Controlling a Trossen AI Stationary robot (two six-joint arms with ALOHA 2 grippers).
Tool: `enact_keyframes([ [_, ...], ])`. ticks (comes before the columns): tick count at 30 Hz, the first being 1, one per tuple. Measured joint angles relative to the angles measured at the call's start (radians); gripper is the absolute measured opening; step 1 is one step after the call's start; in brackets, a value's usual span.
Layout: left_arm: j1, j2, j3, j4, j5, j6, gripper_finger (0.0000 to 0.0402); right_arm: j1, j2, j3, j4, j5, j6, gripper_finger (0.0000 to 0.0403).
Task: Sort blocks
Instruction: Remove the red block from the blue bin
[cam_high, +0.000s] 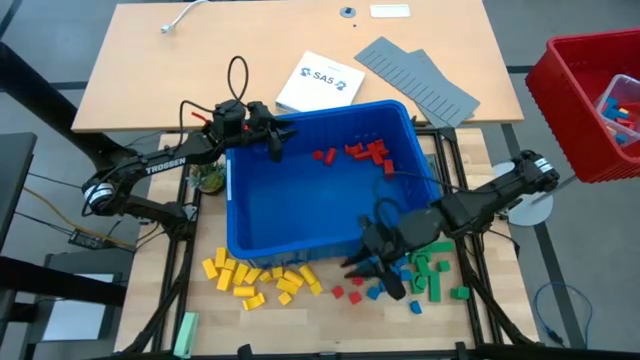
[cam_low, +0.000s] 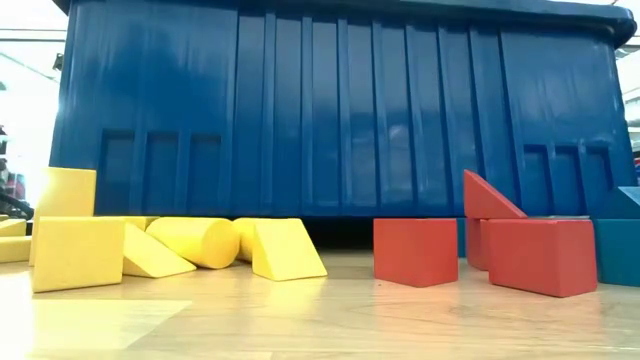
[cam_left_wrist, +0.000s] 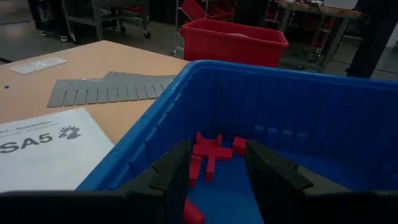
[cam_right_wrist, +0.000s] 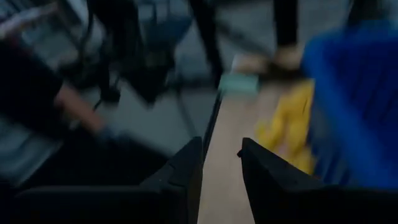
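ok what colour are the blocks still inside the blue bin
Red: the blocks in the blue bin are all red, clearest in the high view.

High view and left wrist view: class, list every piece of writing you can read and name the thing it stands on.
"SA5": white paper booklet on the wooden table.
"TROSSEN": dark left robot arm.
Smaller line above "SA5" on the booklet: partly cut off, too small to read.

A: The blue bin (cam_low: 330, 110)?
B: Glossy ribbed plastic. The blocks (cam_low: 415, 252) look matt and smooth.
A: And the table (cam_high: 140, 70)?
B: Pale wood-look, smooth; the booklet (cam_high: 318, 82) is paper.
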Motion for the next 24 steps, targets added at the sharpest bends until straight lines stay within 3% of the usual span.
enact_keyframes([
  [5,0.000,0.000,0.000,0.000,0.000,0.000,0.0163,-0.026,-0.014,0.000,0.216,0.132,-0.156,0.0098],
  [10,0.000,0.000,0.000,0.000,0.000,0.000,0.0163,-0.157,-0.014,-0.001,0.236,0.126,-0.184,0.0118],
  [16,0.000,0.000,0.000,-0.001,0.000,0.000,0.0163,-0.389,-0.013,-0.002,0.214,-0.028,-0.127,0.0215],
  [20,0.000,0.000,0.000,0.000,0.000,0.000,0.0163,-0.516,-0.013,-0.002,0.204,0.016,-0.175,0.0283],
  [24,0.000,0.000,0.000,0.000,0.000,0.000,0.0163,-0.626,-0.013,-0.002,0.167,0.072,-0.227,0.0312],
])
